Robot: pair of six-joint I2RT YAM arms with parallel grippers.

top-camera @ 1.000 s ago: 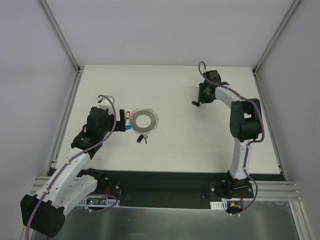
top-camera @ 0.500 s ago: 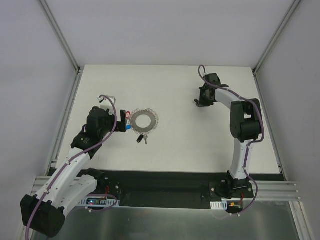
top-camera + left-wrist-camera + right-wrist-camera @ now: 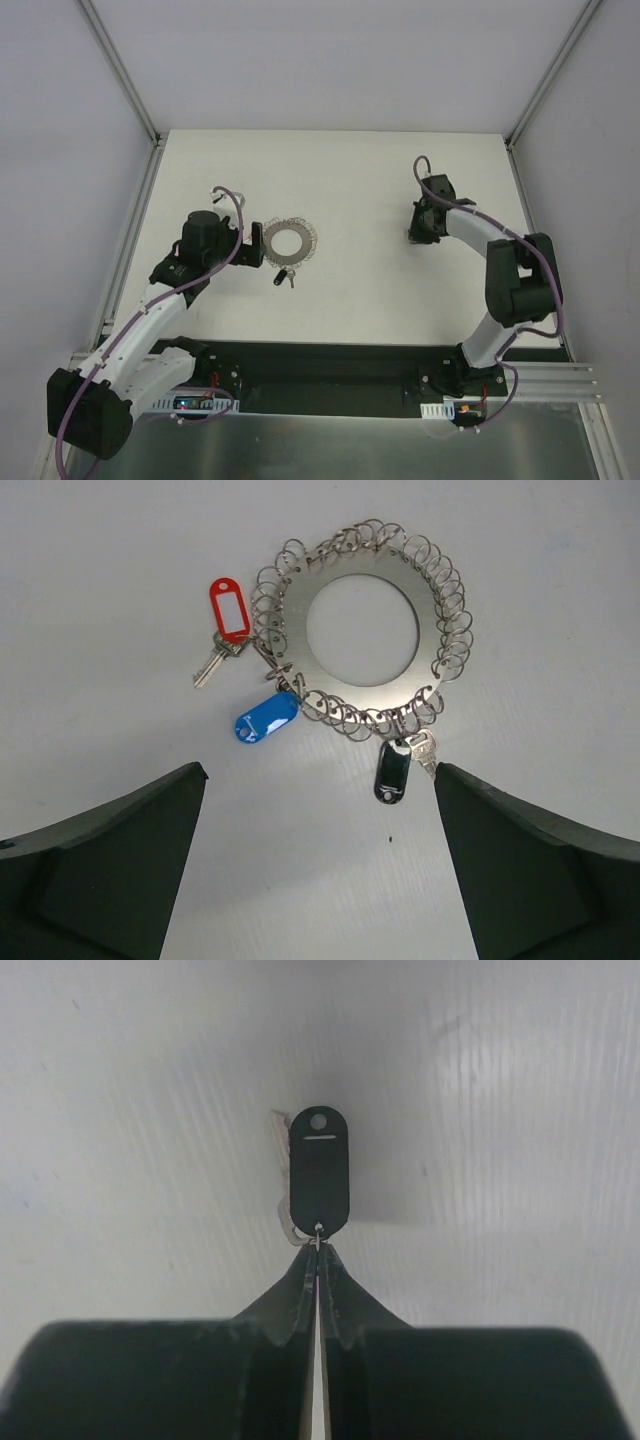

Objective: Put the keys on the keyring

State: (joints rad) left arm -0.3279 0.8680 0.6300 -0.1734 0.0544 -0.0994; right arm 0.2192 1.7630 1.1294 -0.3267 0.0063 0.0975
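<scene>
Top: keyring [image 3: 291,243] lies on table [image 3: 400,300]. Left claw [image 3: 252,246] sits just left of it, right claw [image 3: 420,234] well right.
Left wrist: left claw fingers wide apart, empty. First key [image 3: 392,770] at keyring's near rim.
Right wrist: right claw pinched together on second key [image 3: 319,1175], at its wire loop. Likely light, slick, swings; tag gives firmer hold.
</scene>
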